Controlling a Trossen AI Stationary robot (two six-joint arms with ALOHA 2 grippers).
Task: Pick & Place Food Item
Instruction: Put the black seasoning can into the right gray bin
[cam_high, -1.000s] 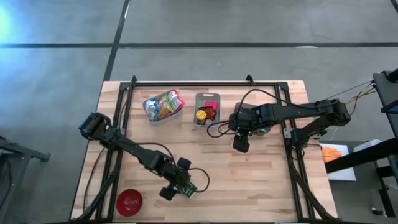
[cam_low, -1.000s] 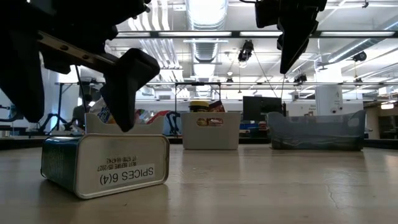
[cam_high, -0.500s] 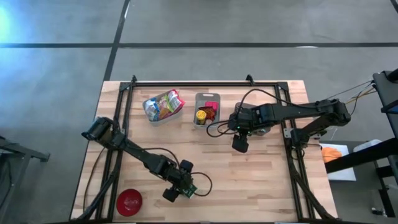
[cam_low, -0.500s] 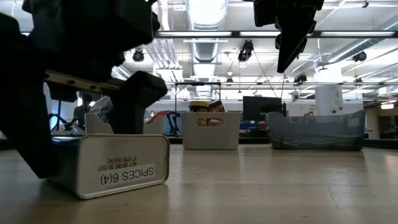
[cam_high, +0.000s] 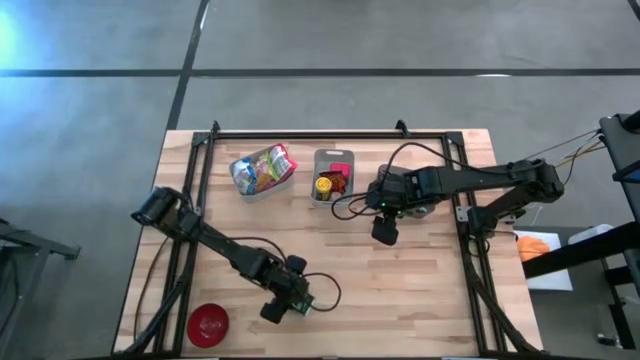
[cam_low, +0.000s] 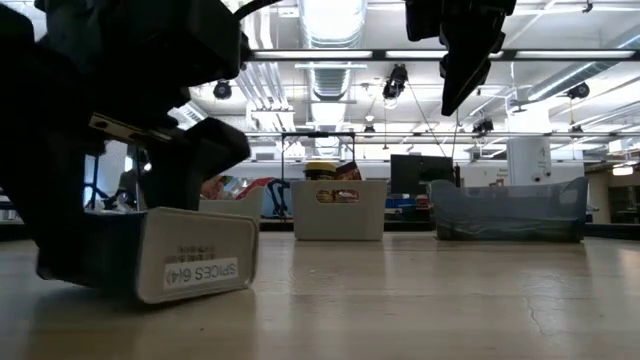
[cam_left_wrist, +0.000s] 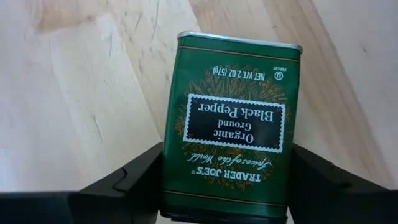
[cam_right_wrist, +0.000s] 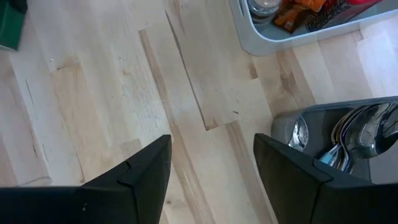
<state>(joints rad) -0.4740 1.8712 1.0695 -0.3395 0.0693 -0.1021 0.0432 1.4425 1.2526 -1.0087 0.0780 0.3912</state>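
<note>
Overhead and level views of a wooden bench with two dark arms. Far left, near the front edge, lies a red bowl. Just beside it to the right, the left claw is lowered to the bench surface with its fingers on either side of a green pepper tin; the tin lies flat on the wood, its label reading "Organic Ground Black Pepper". The fingers sit close against the tin's long sides, though whether they press it firmly cannot be told. In the level view the tin still rests on the bench, its end panel printed "SPICES". Toward the back, left of centre, stands a grey bin filled with colourful packets. Next to it, a second grey bin holds a yellow-lidded jar and red items. Right of that, the right claw hangs above bare wood, its fingers parted moderately and holding nothing. Beside it, a grey tray contains metal spoons.
</note>
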